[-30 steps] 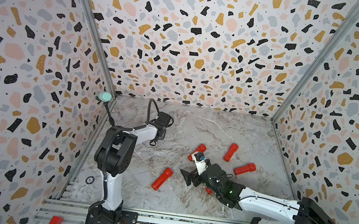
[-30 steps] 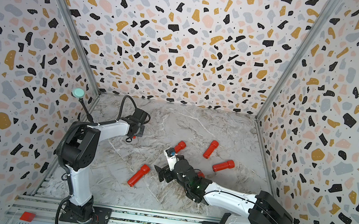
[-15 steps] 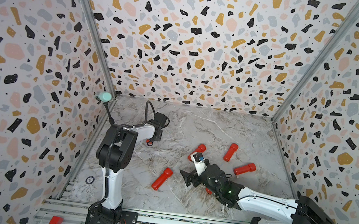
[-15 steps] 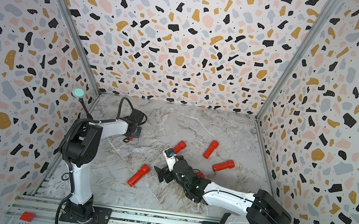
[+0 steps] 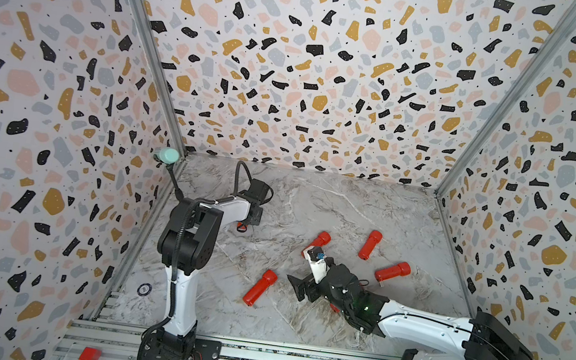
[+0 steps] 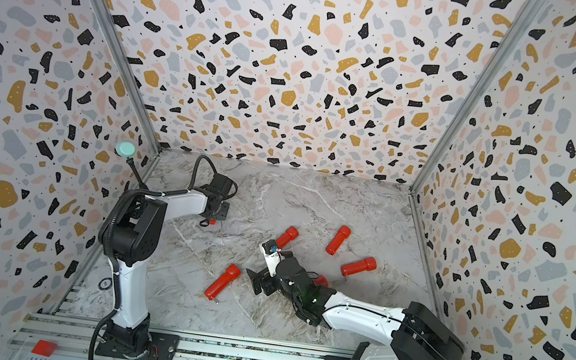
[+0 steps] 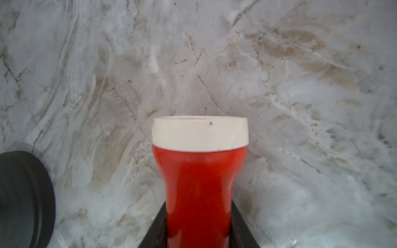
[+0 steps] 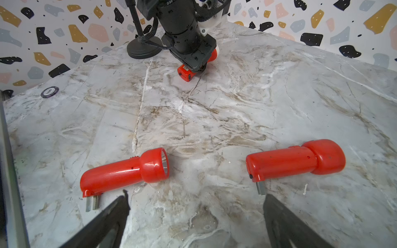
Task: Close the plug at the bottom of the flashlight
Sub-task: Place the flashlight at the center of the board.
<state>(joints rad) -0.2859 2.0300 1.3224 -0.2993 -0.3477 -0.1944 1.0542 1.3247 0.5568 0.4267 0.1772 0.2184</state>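
The flashlight, red with a white rim, sits at the far left of the marble table, close to a black stand base, clamped between the jaws of the left gripper. The right gripper hangs spread wide, holding nothing, just short of a second flashlight and a third flashlight, both lying flat with metal prongs sticking out.
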